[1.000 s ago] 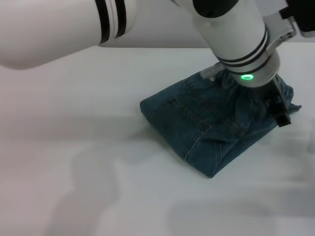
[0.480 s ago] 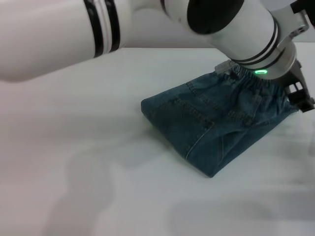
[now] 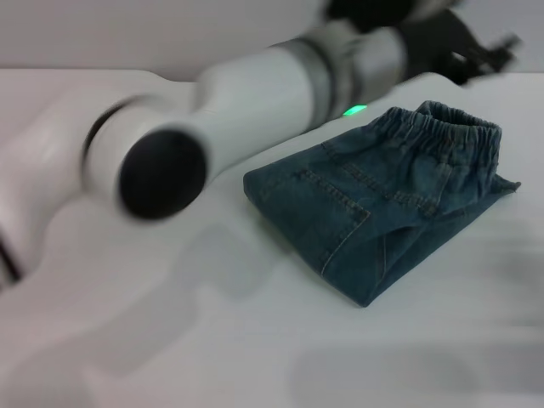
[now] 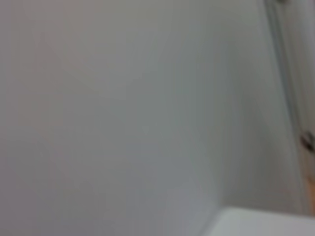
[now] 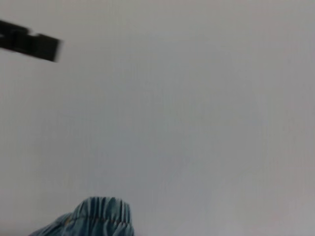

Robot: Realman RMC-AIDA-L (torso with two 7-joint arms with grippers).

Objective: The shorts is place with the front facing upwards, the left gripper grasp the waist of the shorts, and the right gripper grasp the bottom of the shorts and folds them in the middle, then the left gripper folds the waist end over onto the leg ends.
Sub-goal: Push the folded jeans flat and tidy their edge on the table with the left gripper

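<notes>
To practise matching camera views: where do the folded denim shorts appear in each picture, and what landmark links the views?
Head view: shorts right of centre, folded on the white table.
Left wrist view: not in it.
Right wrist view: only a scrap at the lower edge.
Shared landmark: the gathered elastic waistband, also.

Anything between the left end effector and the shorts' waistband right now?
Nothing: in the head view the left end effector hangs above the shorts, only bare table showing between.

shorts folded into a compact denim bundle, flat on table, elastic waistband on top, far-right end.
</notes>
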